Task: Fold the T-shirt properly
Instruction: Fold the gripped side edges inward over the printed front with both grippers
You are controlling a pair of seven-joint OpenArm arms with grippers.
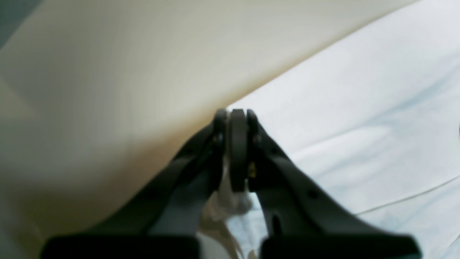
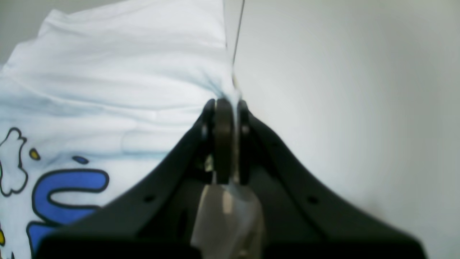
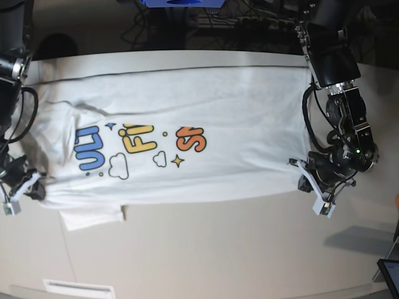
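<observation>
The T-shirt (image 3: 206, 112) lies spread across the pale table (image 3: 218, 249), print side up, with blue, yellow and orange letters. A sleeve (image 3: 90, 217) sticks out at its near left. My left gripper (image 3: 304, 180) is at the shirt's near right corner. In the left wrist view the left gripper (image 1: 237, 114) is shut, with white cloth (image 1: 359, 108) bunched between its fingers. My right gripper (image 3: 36, 187) is at the near left corner. The right wrist view has the right gripper (image 2: 226, 103) shut on the shirt's edge (image 2: 125, 72), the blue print beside it.
Cables and equipment (image 3: 237, 18) crowd the table's far edge. A dark object (image 3: 389, 271) sits at the near right corner, and a white label (image 3: 78, 288) at the near left edge. Bare tabletop (image 2: 341, 90) lies beside the shirt's edge.
</observation>
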